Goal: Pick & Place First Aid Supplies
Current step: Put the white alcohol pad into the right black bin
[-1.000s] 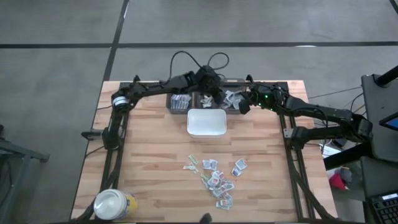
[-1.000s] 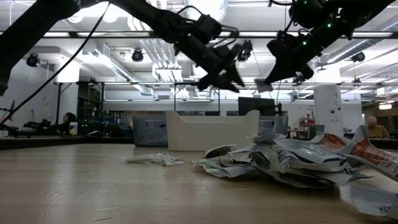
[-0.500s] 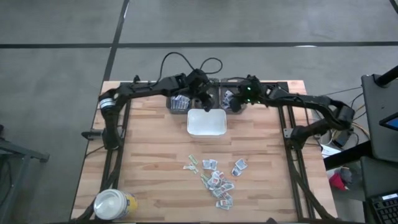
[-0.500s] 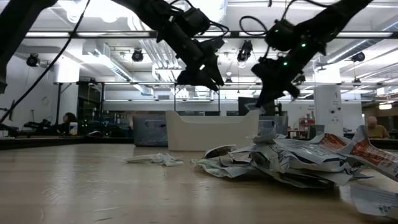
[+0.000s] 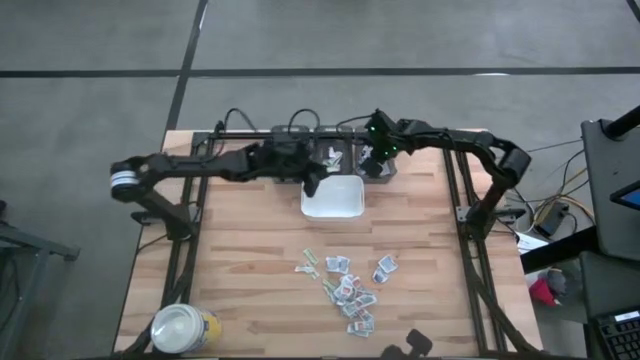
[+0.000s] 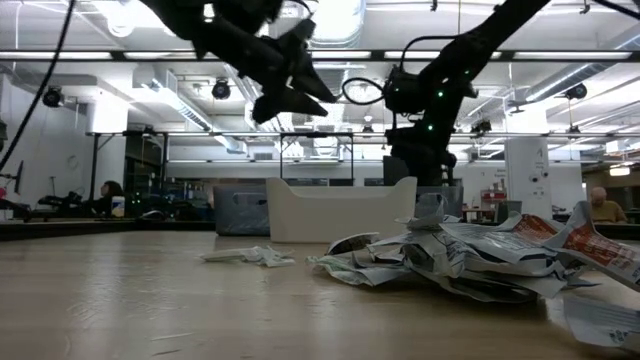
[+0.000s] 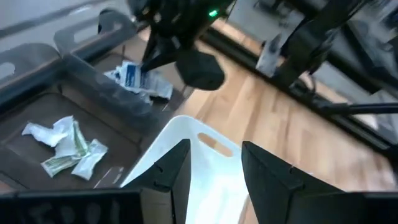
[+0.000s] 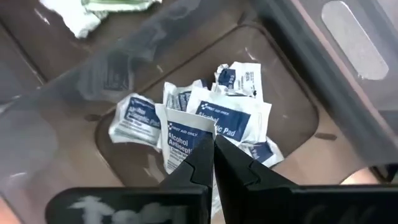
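Two arms are over the far edge of my table: my right gripper (image 8: pixel 212 163) hangs at about one o'clock above a clear bin compartment (image 8: pixel 292 106), its jaws pinched shut on one alcohol pad packet (image 8: pixel 180 140), with roughly five more packets (image 8: pixel 227 112) lying below it. My left gripper (image 7: pixel 211 165) hovers at twelve o'clock over the one white tray (image 5: pixel 333 197), jaws parted and holding nothing. Around a dozen loose packets (image 5: pixel 350 285) lie scattered at five o'clock, and one yellow jar (image 5: pixel 183 328) stands at seven o'clock.
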Controlling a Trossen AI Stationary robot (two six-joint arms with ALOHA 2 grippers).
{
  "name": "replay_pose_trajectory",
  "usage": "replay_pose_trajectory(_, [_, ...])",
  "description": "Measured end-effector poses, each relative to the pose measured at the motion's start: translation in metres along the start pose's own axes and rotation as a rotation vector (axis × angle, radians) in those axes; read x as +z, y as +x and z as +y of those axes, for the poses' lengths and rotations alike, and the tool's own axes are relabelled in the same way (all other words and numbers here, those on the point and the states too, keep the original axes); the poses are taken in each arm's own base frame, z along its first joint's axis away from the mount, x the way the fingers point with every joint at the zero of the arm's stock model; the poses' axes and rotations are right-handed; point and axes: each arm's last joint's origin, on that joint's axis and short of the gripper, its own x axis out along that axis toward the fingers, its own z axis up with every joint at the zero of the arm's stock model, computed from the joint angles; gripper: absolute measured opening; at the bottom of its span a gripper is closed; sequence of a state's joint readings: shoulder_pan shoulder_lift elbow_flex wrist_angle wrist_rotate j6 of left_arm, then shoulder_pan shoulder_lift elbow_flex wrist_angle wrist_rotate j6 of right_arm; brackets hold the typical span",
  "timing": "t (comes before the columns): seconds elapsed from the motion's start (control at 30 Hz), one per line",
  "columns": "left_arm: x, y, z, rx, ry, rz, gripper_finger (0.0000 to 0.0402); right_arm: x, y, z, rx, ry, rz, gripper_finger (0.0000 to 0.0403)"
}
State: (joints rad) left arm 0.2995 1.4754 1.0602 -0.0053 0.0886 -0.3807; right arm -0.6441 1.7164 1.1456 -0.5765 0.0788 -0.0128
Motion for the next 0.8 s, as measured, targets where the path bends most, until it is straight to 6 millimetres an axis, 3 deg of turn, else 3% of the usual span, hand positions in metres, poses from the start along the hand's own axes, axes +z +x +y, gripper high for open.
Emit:
replay_pose_trajectory(0.3, [-0.024, -0.034, -0.009, -0.082, 0.013, -0.088, 0.0135, 0.019, 0.008, -0.001, 0.001, -0.082, 0.025, 0.0013])
replay_pose_trajectory(0.53, [-0.038, -0.041, -0.008, -0.093, 0.007, -0.075, 0.0135, 0.021, 0.005, -0.004, 0.002, -0.092, 0.077, 0.0075])
replay_pose_trajectory(0.67, [-0.048, -0.04, -0.012, -0.106, -0.047, -0.052, 0.0135, 0.019, -0.007, -0.005, 0.004, -0.094, 0.119, 0.011])
replay_pose_trajectory(0.8, [-0.056, -0.04, -0.024, -0.126, -0.06, -0.03, 0.0135, 0.016, -0.032, 0.003, 0.012, -0.066, 0.115, 0.0117])
